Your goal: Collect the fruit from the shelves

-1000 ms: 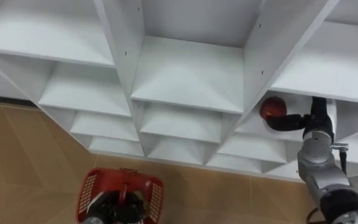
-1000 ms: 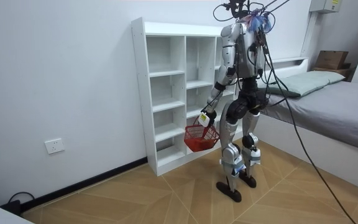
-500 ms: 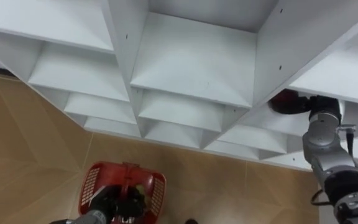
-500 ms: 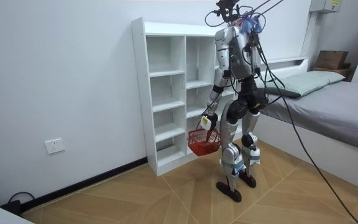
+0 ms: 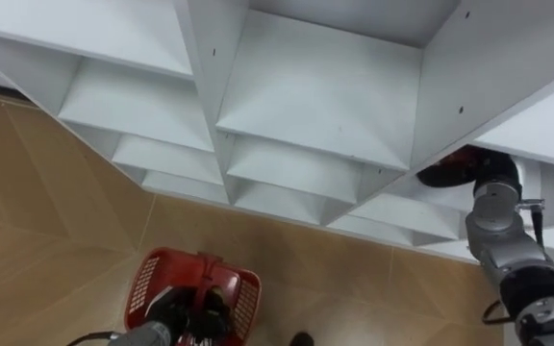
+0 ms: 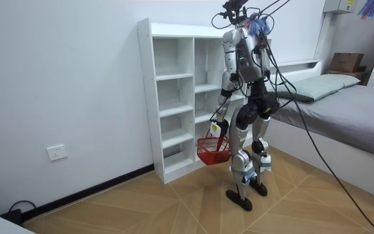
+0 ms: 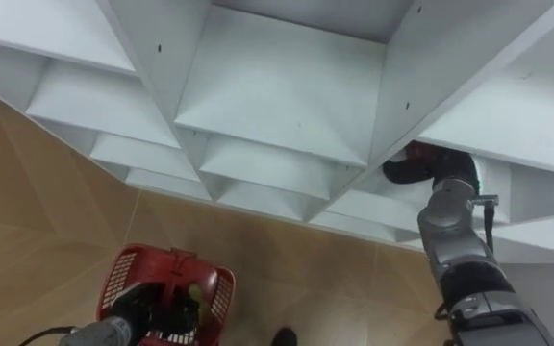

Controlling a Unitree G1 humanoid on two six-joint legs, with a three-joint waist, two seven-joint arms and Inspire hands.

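The robot stands close before the white closet (image 5: 315,96), facing its open compartments. Its right arm reaches into a compartment of the right column. There the right hand (image 5: 442,177) sits just under the front edge of the shelf board above and just right of the upright divider. The dark fingers are open at a red fruit (image 5: 465,156). Only a sliver of red shows below the board's edge, so it cannot be told which way the fruit's stem or long axis points. Inside that compartment there is little room above the hand. To the right and toward the near side the space is open, with only the forearm running back out of it.

The left hand (image 5: 188,312) is clamped on the handle of a red basket (image 5: 147,284). The basket hangs low on the near left, over the wooden floor (image 5: 56,211). Its mouth faces up, and its long axis runs left to right, dipping a little toward the right. It hangs clear of the closet's bottom shelves, with bare floor between them and more open floor to its left. In the room view the basket hangs beside the robot's leg, in front of the lower shelves. A bed (image 6: 343,110) lies behind the robot at the room view's right, apart from it.
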